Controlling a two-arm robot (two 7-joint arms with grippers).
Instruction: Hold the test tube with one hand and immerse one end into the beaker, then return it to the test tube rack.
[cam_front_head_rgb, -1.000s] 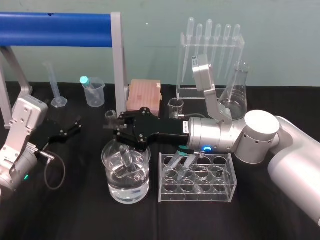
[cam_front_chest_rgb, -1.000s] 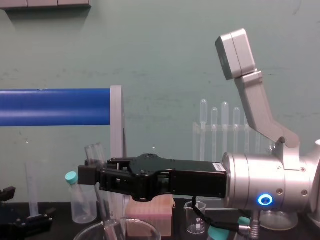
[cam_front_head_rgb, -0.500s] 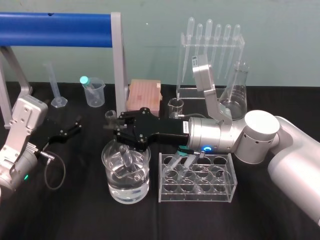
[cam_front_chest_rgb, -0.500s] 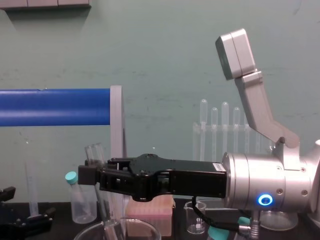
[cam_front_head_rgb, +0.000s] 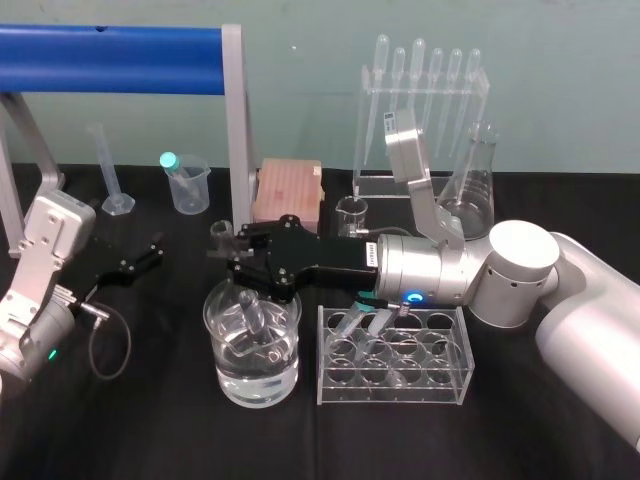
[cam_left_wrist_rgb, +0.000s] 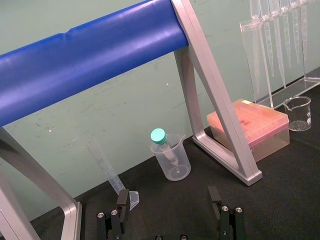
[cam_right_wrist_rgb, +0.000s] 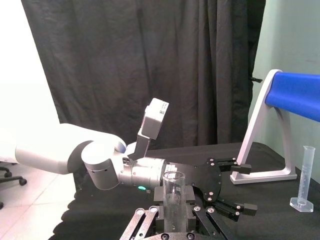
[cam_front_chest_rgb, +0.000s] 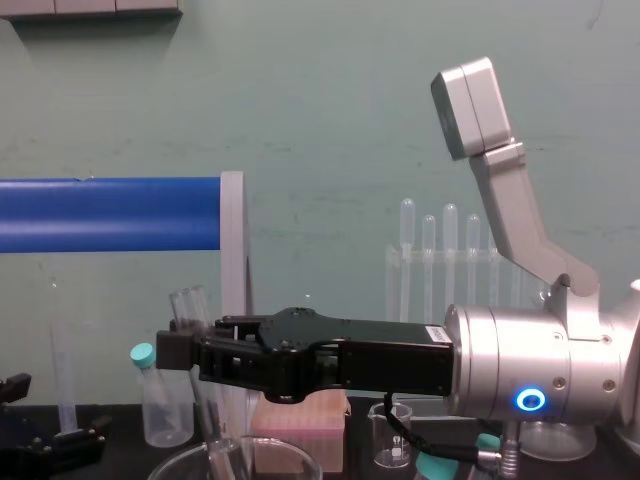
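The right gripper (cam_front_head_rgb: 222, 246) reaches across over the big beaker (cam_front_head_rgb: 226, 380), its fingers closed on the upper part of the test tube (cam_right_wrist_rgb: 173, 199), which hangs slightly tilted with its open rim above the fingers and its lower end down inside the beaker of water. The clear rack (cam_front_head_rgb: 330, 386) stands just beside the beaker. The left gripper (cam_front_head_rgb: 148, 252) rests well off to the left on the black table (cam_front_head_rgb: 150, 420), fingers spread wide and holding nothing
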